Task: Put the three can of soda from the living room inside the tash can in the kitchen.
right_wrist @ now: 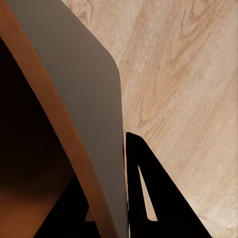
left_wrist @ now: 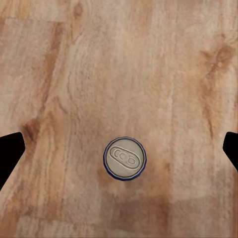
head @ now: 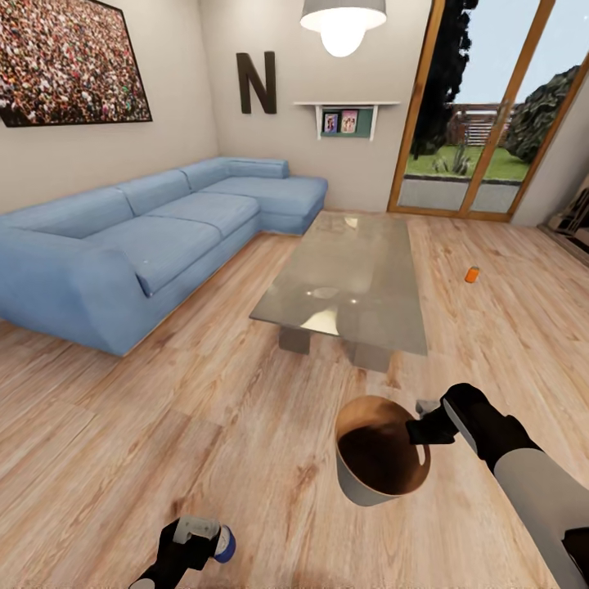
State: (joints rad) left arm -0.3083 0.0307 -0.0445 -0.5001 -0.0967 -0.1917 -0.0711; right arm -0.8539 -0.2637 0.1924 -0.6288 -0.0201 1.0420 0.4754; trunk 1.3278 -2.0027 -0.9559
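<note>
So the right gripper (head: 419,427) is clamped on the rim of the tash can (head: 360,483), one finger (right_wrist: 148,198) outside the grey wall, the other inside against the coppery lining. The bucket hangs just off the floor at about 5 o'clock in the head view, tilted a bit, and looks empty as far as I can see into it.

The left gripper (left_wrist: 119,148) is spread wide above a can (left_wrist: 124,158) standing upright on the planks. Its rim looks dark blue rather than orange, so I'm not sure it's one of the soda ones. In the head view it sits low down around 7 o'clock, right by that hand.

One orange can of soda (head: 472,275) sits on the floor out at 3 o'clock, well apart from everything, past the right side of the low table (head: 343,282).

Handling guess: these cans are light, stiff, smooth metal, so probably a bit slippery. I'd pinch across the round side wall, mid height, not the lid. The bucket seems rigid enough to carry by its rim.

Floor (head: 164,425) is glossy wood laminate, flat, so a knocked can would roll. Blue corner sofa (head: 155,237) at 10 o'clock, glass doors (head: 483,106) at 1 o'clock
</note>
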